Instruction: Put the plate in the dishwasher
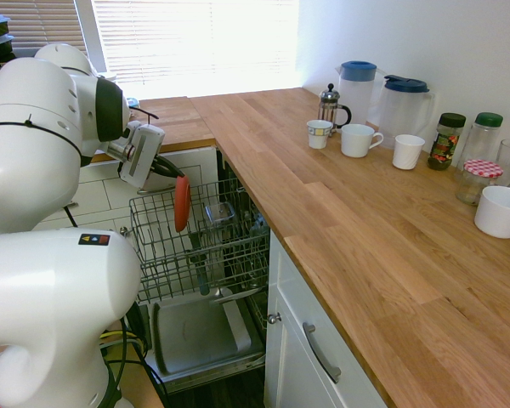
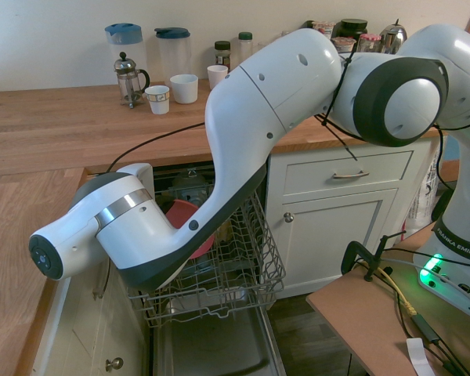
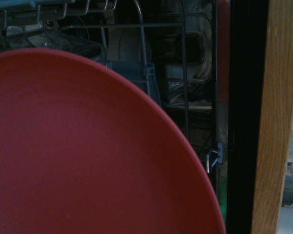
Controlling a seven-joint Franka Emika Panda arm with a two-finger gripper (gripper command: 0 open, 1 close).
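The red-orange plate (image 1: pixel 181 204) hangs on edge, upright, over the left part of the dishwasher's pulled-out grey wire rack (image 1: pixel 206 246). My gripper (image 1: pixel 178 177) is shut on the plate's top rim, reaching in from the left. In the second exterior view the plate (image 2: pixel 180 213) shows only partly behind my arm, inside the rack (image 2: pixel 247 262). It fills most of the wrist view (image 3: pixel 88 156), with rack wires and dark dishwasher interior behind it. The dishwasher door (image 1: pixel 200 336) lies open below the rack.
A clear container sits in the rack just right of the plate. The wooden counter (image 1: pixel 348 221) overhangs the dishwasher and carries mugs (image 1: pixel 357 140), a French press (image 1: pixel 329 104), jugs and jars. A white cabinet (image 1: pixel 310 357) flanks the opening.
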